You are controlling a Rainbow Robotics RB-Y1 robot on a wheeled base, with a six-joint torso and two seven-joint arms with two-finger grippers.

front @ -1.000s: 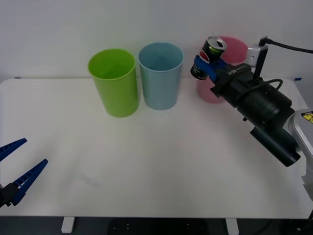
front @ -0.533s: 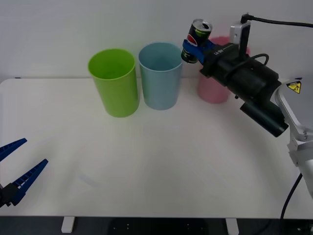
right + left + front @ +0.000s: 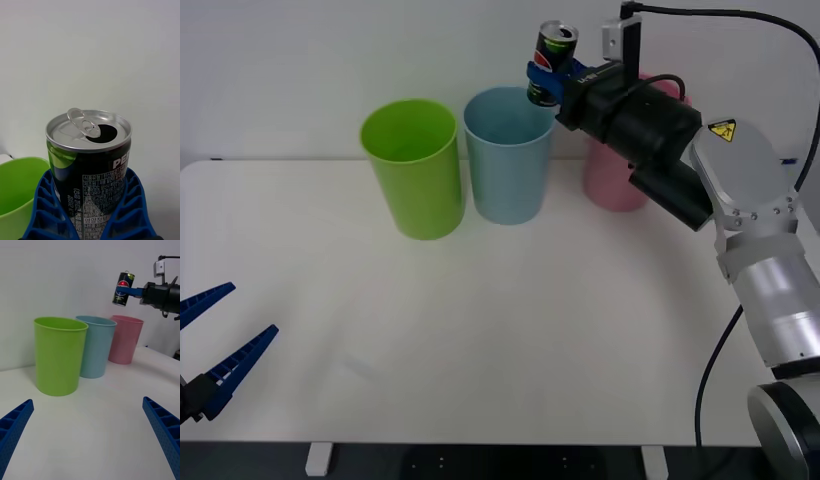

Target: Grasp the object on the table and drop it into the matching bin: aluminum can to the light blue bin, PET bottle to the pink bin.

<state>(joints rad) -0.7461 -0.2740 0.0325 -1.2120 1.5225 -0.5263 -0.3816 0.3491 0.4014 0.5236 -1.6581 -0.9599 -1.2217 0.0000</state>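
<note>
I have the can [image 3: 551, 62] pinched between the right gripper's [image 3: 544, 78] blue fingers, held upright in the air above the far right rim of the blue bin [image 3: 508, 155], with the pink bin [image 3: 616, 180] behind the arm. To drop it cleanly I judge the can should sit over the middle of the blue bin's mouth before I release, clear of the green bin [image 3: 414, 168]. My left gripper [image 3: 215, 352] waits open at the table's [image 3: 530, 330] near left corner.

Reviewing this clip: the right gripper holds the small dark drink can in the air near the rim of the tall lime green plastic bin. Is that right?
Wrong bin. In the front view the right gripper holds the small dark drink can near the rim of the tall light blue plastic bin.
</note>
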